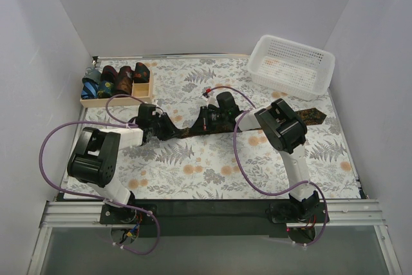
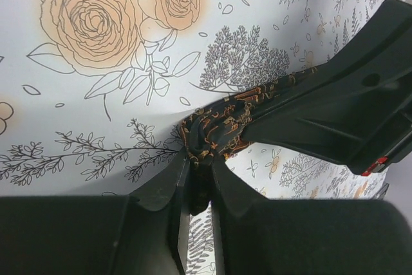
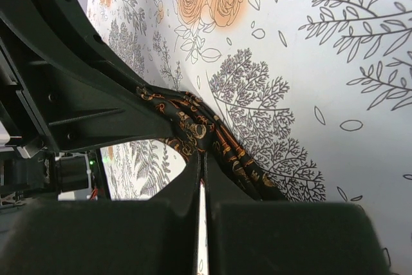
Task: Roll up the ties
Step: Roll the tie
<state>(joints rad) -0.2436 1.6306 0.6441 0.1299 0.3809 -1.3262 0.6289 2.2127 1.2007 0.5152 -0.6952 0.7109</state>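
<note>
A dark brown-black tie (image 1: 188, 131) with orange speckles lies stretched across the floral mat, its wide end (image 1: 315, 115) at the right. My left gripper (image 1: 166, 131) is shut on its narrow left end; in the left wrist view the bunched fabric (image 2: 219, 123) sits pinched at the gripper (image 2: 199, 159). My right gripper (image 1: 205, 122) is shut on the tie a little to the right; in the right wrist view the tie (image 3: 225, 146) runs across the gripper (image 3: 201, 156). Each gripper shows as a black shape in the other's wrist view.
A shallow wooden tray (image 1: 138, 90) at the back left holds rolled ties: blue (image 1: 90, 87), maroon (image 1: 109, 75) and dark patterned (image 1: 140, 72). A white mesh basket (image 1: 256, 56) stands at the back right. White walls enclose the table. Purple cables loop beside both arms.
</note>
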